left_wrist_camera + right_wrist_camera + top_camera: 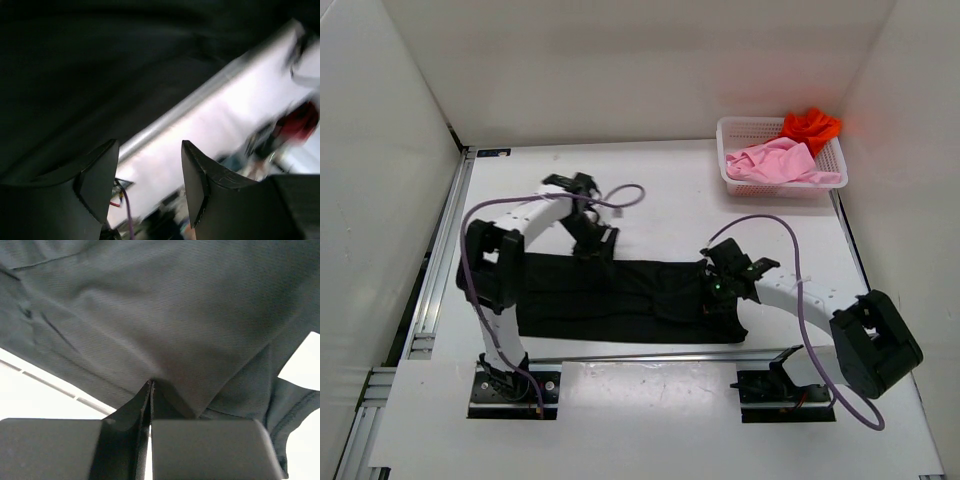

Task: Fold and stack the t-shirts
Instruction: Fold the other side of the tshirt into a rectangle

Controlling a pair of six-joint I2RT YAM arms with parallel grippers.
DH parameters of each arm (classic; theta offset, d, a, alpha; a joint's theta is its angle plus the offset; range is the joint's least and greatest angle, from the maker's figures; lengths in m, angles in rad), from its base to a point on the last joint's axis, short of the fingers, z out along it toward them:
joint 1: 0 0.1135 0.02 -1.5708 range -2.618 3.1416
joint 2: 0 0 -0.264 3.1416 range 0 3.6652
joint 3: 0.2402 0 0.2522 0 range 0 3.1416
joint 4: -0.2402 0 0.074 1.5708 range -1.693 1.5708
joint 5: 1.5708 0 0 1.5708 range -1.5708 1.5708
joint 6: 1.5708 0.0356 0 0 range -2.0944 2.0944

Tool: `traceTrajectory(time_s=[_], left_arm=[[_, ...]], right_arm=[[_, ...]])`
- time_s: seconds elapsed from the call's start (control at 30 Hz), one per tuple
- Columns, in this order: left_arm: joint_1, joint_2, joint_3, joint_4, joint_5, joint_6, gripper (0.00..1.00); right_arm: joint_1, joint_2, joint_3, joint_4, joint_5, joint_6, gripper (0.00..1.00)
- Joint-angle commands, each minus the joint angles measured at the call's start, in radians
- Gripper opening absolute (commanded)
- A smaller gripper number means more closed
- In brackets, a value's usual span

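Observation:
The black t-shirt [620,300] lies folded into a long band across the middle of the table. My right gripper [713,285] sits on its right part, shut, with a peak of the black cloth [175,305] pinched at its tips [151,382]. Over the band's far left edge, my left gripper [592,243] is open. In the left wrist view nothing is between its fingers [149,145], and the dark cloth [100,65] fills the space above them. The light pink t-shirt [775,162] and the orange-red t-shirt [810,125] lie crumpled in the basket.
The white mesh basket [780,188] stands at the far right corner. White walls close in the back and both sides. A metal rail [440,260] runs along the table's left edge. Purple cables [800,300] loop off both arms.

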Motion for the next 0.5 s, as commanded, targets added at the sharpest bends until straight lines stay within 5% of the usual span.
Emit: traceTrajectory(time_s=[0.0,0.13,0.27,0.47], left_arm=[[0.183,-0.111,-0.075,0.096,-0.085,0.008,0.63],[0.323,-0.173,-0.160,0.270,-0.302,0.008,0.63],[0.428,-0.205,-0.160,0.345,-0.433,0.008,0.72],[0.564,-0.149,-0.140,0.365,-0.442,0.008,0.79]], right_arm=[[0.003,-0.015,-0.014,-0.010,0.031,-0.009,0.00],[0.003,-0.043,0.041,-0.035,0.086,-0.009,0.07],[-0.052,-0.071,0.181,-0.076,0.175,-0.047,0.53],[-0.213,0.128,0.379,-0.119,0.133,-0.141,0.62]])
